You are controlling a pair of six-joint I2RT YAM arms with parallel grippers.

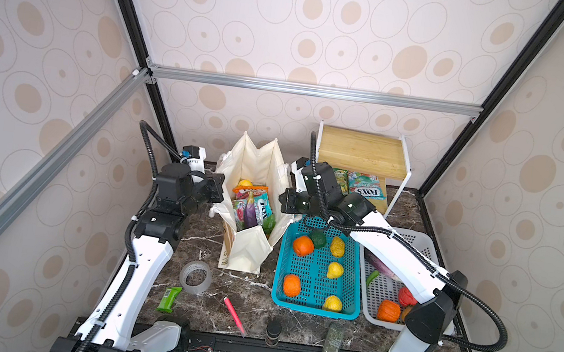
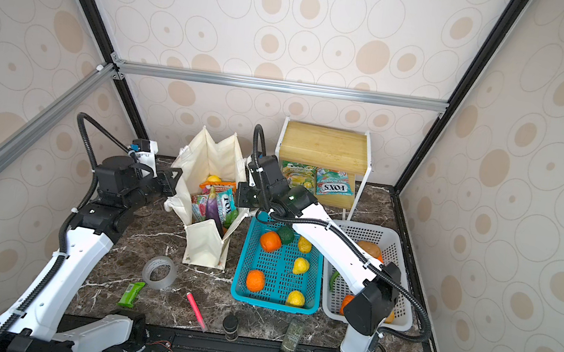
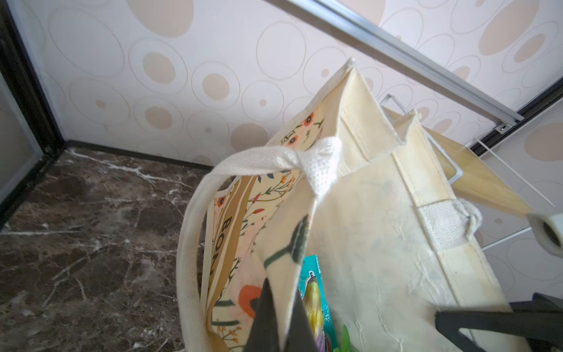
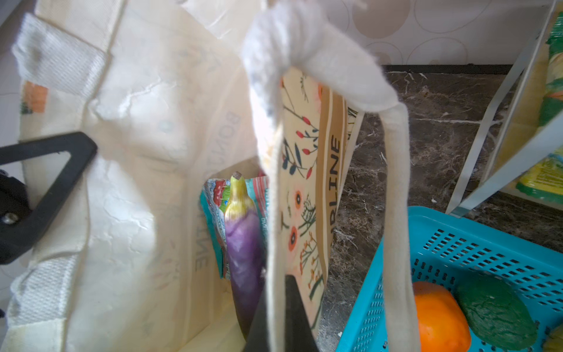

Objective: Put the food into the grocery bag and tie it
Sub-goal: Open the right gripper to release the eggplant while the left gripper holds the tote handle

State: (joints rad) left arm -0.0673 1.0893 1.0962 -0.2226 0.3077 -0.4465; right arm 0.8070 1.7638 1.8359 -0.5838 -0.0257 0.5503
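On the grocery bag (image 4: pixel 137 106), lettering (image 4: pixel 335 161) reads only in the wrist views.

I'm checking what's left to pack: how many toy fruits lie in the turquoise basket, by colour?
Visible in the turquoise basket:
orange fruits: 2
yellow fruits: 3
dark green fruit: 1
Total: 6

grocery bag (image 1: pixel 247 250) mouth open from above, between left gripper (image 1: pixel 220 191) and right gripper (image 1: pixel 283 201); turquoise basket (image 1: pixel 278 269) blocks right, open table (image 1: pixel 203 244) left.
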